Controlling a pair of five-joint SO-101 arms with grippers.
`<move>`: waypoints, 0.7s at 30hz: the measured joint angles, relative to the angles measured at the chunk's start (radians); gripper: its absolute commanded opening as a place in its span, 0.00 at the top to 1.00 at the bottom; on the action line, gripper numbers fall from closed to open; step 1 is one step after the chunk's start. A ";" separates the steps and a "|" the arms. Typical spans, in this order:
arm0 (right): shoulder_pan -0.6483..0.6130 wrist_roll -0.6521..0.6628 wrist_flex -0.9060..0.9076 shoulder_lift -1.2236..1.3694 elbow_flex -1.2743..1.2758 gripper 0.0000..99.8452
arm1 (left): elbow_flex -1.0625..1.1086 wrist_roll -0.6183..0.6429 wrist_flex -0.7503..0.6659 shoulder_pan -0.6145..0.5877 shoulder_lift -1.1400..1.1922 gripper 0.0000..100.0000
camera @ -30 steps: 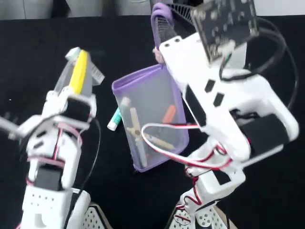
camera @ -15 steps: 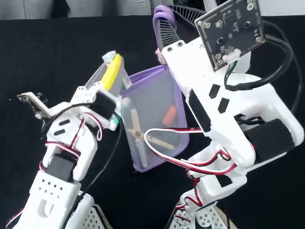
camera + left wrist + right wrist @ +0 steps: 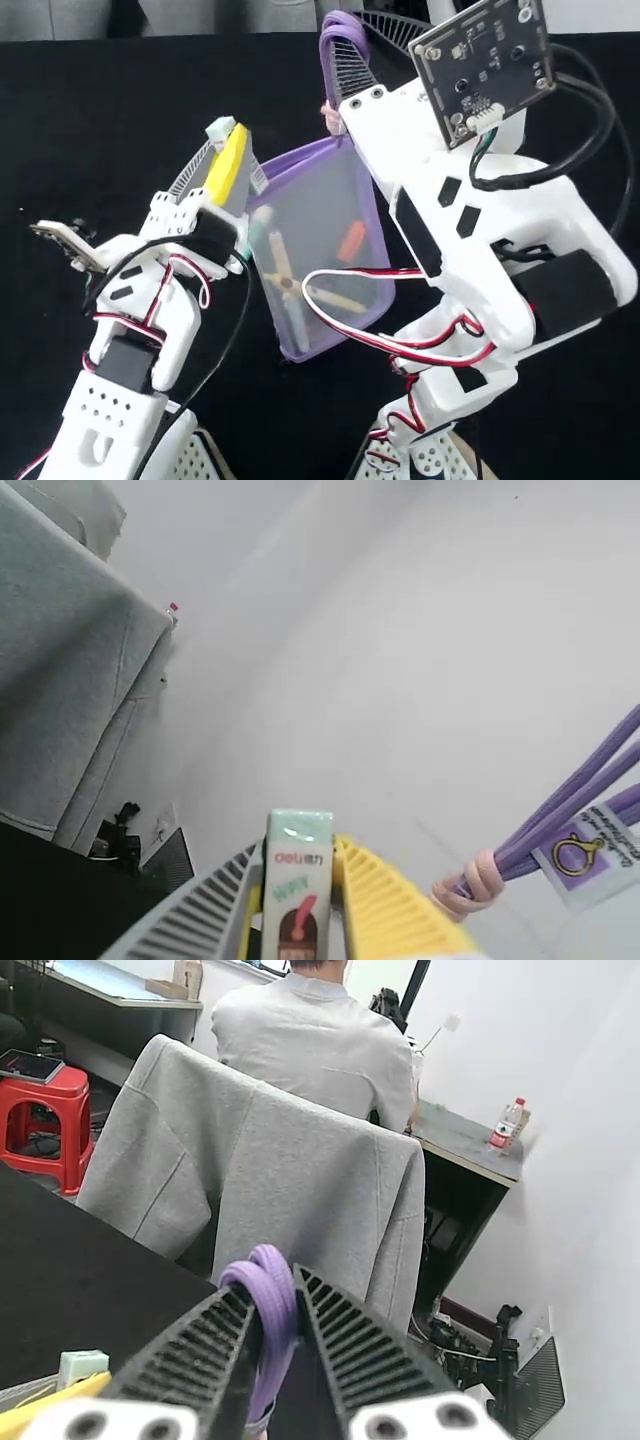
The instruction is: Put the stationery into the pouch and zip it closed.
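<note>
Both arms: white plastic shells w/ black servo blocks. Left arm [image 3: 140, 330]: red, white & black wires [image 3: 150, 290] looped behind the left gripper [image 3: 222, 132], w/ one yellow finger [image 3: 226, 165] and one ribbed grey. Right arm [image 3: 480, 250]: black circuit board [image 3: 485, 62] w/ silver screws just behind the right gripper [image 3: 272, 1285], black ribbed fingers [image 3: 190, 1345], thick black cable [image 3: 592, 110], red & white leads [image 3: 400, 340] further back.
</note>
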 measured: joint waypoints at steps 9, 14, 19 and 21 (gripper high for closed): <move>-0.043 0.005 0.002 0.000 0.000 0.99 | 0.003 0.000 -0.044 -0.021 0.011 0.97; -0.055 0.005 0.002 0.000 0.000 0.99 | 0.003 -0.003 -0.044 -0.018 0.011 0.97; -0.055 0.005 0.002 0.000 0.000 0.99 | 0.003 -0.003 -0.044 -0.018 0.011 0.97; -0.055 0.005 0.002 0.000 0.000 0.99 | 0.003 -0.003 -0.044 -0.018 0.011 0.97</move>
